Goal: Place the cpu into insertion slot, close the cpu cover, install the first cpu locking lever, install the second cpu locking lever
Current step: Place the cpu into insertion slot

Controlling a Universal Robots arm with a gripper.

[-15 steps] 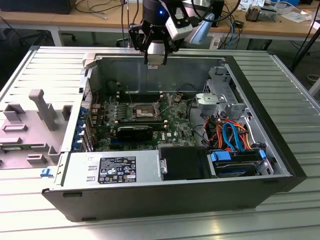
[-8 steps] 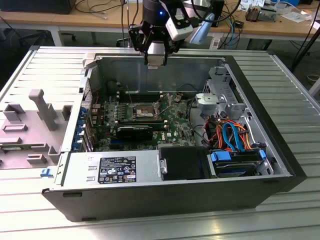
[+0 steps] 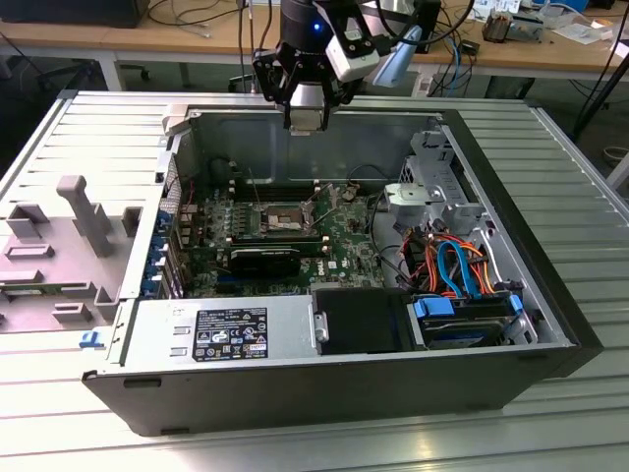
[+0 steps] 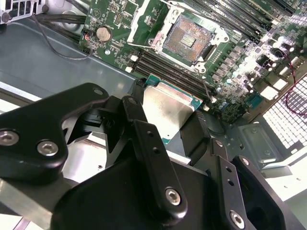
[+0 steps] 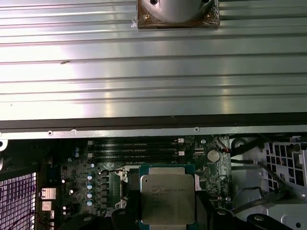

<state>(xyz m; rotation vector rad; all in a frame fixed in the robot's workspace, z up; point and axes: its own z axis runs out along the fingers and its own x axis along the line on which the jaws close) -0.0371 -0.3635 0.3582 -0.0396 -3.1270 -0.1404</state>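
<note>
My gripper (image 3: 307, 118) hangs above the back wall of the open computer case (image 3: 324, 398), shut on the cpu (image 4: 168, 108), a flat square chip with a silver-grey top. In the first wrist view the cpu (image 5: 168, 199) sits between the black fingers (image 5: 204, 203). Below it on the green board lies the insertion slot (image 4: 188, 39), a dark square socket with a silver rim, open and empty, and it also shows in the exterior view as the insertion slot (image 3: 281, 218). I cannot tell the cpu cover apart from the metal around the socket. Thin wire levers (image 4: 207, 91) stick out beside it.
Long black memory slots (image 3: 280, 239) and a black expansion card (image 3: 265, 261) lie just in front of the socket. A power supply (image 3: 226, 334), a blue drive cage (image 3: 462, 320) and coloured cables (image 3: 452, 261) fill the near side. A grey fixture (image 3: 84, 211) stands at the exterior view's left.
</note>
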